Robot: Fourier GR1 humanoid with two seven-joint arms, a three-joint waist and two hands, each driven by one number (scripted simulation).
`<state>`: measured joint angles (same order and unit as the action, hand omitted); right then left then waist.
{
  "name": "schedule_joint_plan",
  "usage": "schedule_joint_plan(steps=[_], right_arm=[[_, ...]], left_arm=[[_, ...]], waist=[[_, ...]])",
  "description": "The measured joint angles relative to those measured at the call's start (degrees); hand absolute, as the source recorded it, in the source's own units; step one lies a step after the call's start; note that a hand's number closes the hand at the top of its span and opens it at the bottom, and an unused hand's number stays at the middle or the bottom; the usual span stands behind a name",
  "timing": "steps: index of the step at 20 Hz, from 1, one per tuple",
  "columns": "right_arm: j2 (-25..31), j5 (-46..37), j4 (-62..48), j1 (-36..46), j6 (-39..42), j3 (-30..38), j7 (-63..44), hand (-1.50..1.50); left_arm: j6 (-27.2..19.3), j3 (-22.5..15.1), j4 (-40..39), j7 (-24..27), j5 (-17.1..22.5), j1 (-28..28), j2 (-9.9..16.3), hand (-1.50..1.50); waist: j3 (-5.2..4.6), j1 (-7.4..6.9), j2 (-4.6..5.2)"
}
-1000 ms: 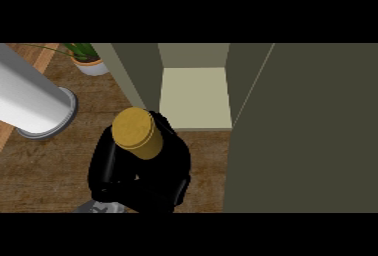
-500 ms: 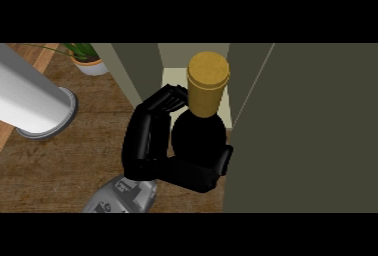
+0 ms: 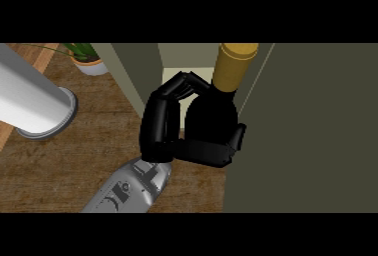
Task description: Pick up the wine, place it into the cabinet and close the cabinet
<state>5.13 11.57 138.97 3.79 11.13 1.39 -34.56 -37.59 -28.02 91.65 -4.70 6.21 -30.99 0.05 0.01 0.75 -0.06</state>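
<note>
Presently, at the far left of the head view, we note a large pale grey cylinder (image 3: 29, 102) lying across the wooden counter (image 3: 96, 145), its round flanged end facing the centre. Behind it, near the upper edge, stands a small potted plant (image 3: 87, 59) in a white pot.

Moving right, we see a grey forearm (image 3: 129, 190) coming in from the lower edge and ending in a black hand (image 3: 184, 130). We cannot tell from this view alone which arm it is; by its position we take it as the left. Its fingers (image 3: 166, 107) are curled round the body of the wine (image 3: 214, 112), with the thumb wrapped across the lower front, so the hand is gripping the bottle. The bottle is dark with a yellow-gold neck and cap (image 3: 235, 62), and it tilts slightly, the neck leaning up and to the right.

The wine is held at the mouth of the cabinet (image 3: 140, 75), in the gap between the cabinet's left wall and the open door (image 3: 310, 130), which fills the right side of the view. The pale interior floor (image 3: 184, 72) shows just behind the fingers. We cannot tell whether the bottle's base rests on anything.

The other hand does not show.
</note>
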Motion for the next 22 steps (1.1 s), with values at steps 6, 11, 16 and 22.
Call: schedule_joint_plan(steps=[6,11,16,22], right_arm=[[-0.2,0.1,0.0,1.7,-1.2,-0.8,-1.5,-1.50],[0.5,0.3,-0.2,2.7,-1.2,0.7,-2.0,-1.50],[0.5,0.6,0.0,2.5,-1.3,0.8,-2.3,-1.50],[0.4,0.7,-0.3,1.9,-0.7,1.3,-1.0,-1.50]], left_arm=[[-2.0,-0.1,-4.7,4.8,4.8,-1.2,0.0,1.50],[-2.2,0.1,-6.8,10.0,9.0,0.5,0.0,1.50],[-2.0,-0.1,-10.9,13.9,10.5,0.9,0.0,1.50],[-1.5,-0.1,-17.2,18.3,8.6,1.1,0.0,1.50]], waist=[[-0.02,0.12,0.05],[-0.02,0.04,0.05],[-0.02,0.12,0.02],[-0.01,0.01,0.03]])
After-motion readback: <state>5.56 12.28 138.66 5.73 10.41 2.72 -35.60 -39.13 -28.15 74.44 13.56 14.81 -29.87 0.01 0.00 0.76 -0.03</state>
